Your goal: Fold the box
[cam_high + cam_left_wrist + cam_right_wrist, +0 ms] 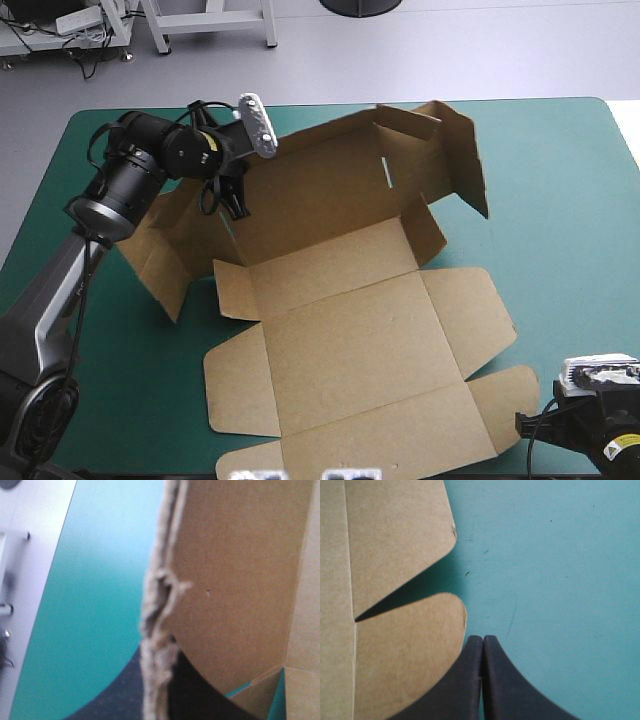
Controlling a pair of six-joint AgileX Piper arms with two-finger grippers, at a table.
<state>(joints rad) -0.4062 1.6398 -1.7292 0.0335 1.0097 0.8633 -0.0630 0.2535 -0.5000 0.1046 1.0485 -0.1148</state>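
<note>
The brown box lies spread on the teal-green cover, its far walls raised. The left gripper pinches the box's far-left wall. The right gripper, fingers pressed together, sits just beside the box's near-right flap.

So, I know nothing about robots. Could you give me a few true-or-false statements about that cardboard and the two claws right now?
1. The left gripper is shut on an edge of the box. True.
2. The right gripper holds a flap. False: it is shut on nothing, over the teal-green cover, beside a rounded flap.
3. The whole box lies flat. False: its far walls stand raised.
4. The near panels lie flat on the cover. True.
</note>
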